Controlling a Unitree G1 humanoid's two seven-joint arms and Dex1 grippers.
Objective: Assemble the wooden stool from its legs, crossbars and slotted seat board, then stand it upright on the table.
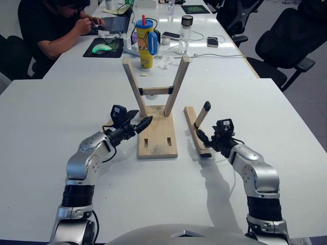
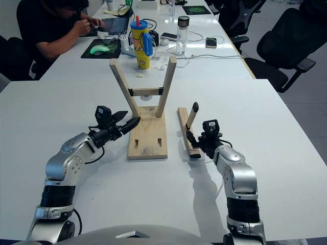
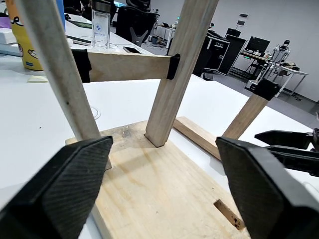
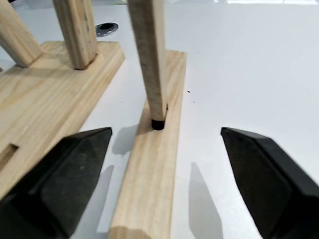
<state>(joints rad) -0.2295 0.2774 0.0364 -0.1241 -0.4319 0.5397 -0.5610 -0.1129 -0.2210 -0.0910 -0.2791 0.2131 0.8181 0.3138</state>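
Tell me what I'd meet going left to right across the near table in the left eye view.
left gripper → slotted seat board with two legs standing in it → loose leg lying flat, a crossbar sticking up from it.

seat board [image 1: 158, 137] pale wood | crossbar [image 1: 156, 91] pale, black end caps | table [image 1: 61, 102] white | tumbler [image 1: 145, 43] yellow, blue handle

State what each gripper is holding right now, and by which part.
Nothing is held. The left gripper is open beside the seat board; the right gripper is open astride the loose leg.
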